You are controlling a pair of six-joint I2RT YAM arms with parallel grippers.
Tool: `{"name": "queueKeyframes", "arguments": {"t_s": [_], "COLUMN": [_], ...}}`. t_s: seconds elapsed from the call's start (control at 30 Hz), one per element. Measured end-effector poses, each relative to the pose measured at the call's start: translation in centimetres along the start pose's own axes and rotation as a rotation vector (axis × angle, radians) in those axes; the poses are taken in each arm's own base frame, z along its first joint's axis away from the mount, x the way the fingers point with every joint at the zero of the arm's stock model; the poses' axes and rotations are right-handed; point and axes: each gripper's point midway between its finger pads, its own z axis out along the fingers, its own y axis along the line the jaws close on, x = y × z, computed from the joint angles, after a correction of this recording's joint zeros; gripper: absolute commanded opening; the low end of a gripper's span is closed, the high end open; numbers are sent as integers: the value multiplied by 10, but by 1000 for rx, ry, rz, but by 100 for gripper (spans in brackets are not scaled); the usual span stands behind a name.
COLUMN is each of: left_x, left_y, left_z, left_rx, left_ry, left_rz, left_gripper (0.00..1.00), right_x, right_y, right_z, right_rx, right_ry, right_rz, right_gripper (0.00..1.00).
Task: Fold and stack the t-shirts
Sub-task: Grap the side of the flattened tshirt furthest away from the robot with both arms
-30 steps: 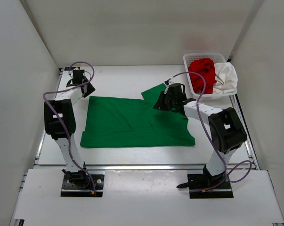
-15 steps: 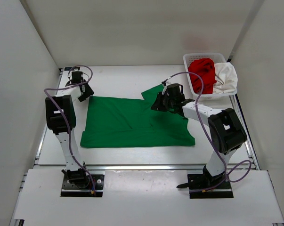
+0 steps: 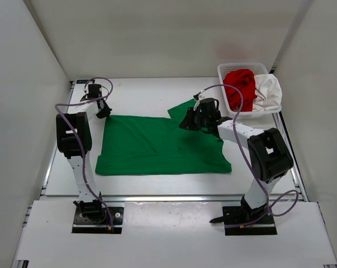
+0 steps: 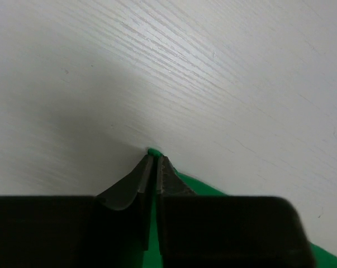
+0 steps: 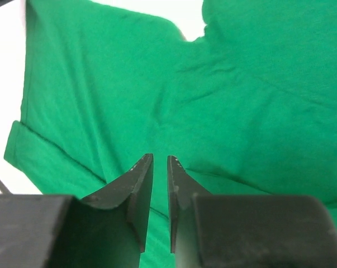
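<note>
The green t-shirt (image 3: pixel 157 145) lies spread flat mid-table, one sleeve pointing toward the back right. My left gripper (image 3: pixel 104 113) sits at the shirt's far-left corner. In the left wrist view that gripper (image 4: pixel 155 156) is shut on the corner, and a tip of green cloth (image 4: pixel 198 186) pokes out past the fingertips. My right gripper (image 3: pixel 186 124) hovers over the shirt's far-right part near the sleeve. In its wrist view the right gripper (image 5: pixel 160 158) stands narrowly open, with only the flat green t-shirt (image 5: pixel 241 84) showing below the gap. The red t-shirt (image 3: pixel 239 84) and the white t-shirt (image 3: pixel 269 89) are bunched in the basket.
A white mesh basket (image 3: pixel 241 66) stands at the back right corner, close behind the right arm. White walls close the table in on the left, back and right. Both arms' cables loop above their wrists.
The left gripper has moved in to the shirt's far-left corner and closed on it. The right gripper's jaws have parted a little; its arm has barely shifted.
</note>
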Motion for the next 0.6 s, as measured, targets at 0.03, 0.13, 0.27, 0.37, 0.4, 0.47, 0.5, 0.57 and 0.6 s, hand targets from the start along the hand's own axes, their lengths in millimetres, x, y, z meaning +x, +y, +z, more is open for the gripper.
{"name": "queueKeyframes", "arguments": {"t_s": [0.03, 0.13, 0.27, 0.37, 0.4, 0.47, 0.5, 0.57, 0.6], "left_x": [0, -1, -2, -1, 0, 1, 1, 2, 2], "left_y": [0, 0, 1, 2, 3, 3, 3, 2, 2], "left_z": [0, 0, 1, 0, -1, -2, -2, -2, -2], "left_rx": [-1, -7, -9, -5, -4, -3, 0, 4, 6], "left_ry": [-1, -7, -23, -33, -35, -37, -37, -39, -39], "left_rz": [-2, -7, -12, -17, -21, -27, -30, -32, -34], "left_gripper": [9, 2, 0, 0, 0, 0, 0, 0, 0], "right_x": [-2, -11, -34, -59, -71, -92, -105, -127, -139], "right_y": [-2, -18, -53, -81, -91, -104, -111, -120, -124], "right_z": [-1, -2, 8, 21, 26, 36, 42, 56, 65], "right_rx": [5, 45, 140, 233, 270, 323, 349, 390, 409], "right_ry": [-5, -30, -59, -78, -86, -101, -109, -118, -121], "right_rz": [3, 14, 29, 23, 16, -3, -14, -38, -53], "right_gripper": [16, 17, 23, 28, 31, 33, 36, 37, 37]}}
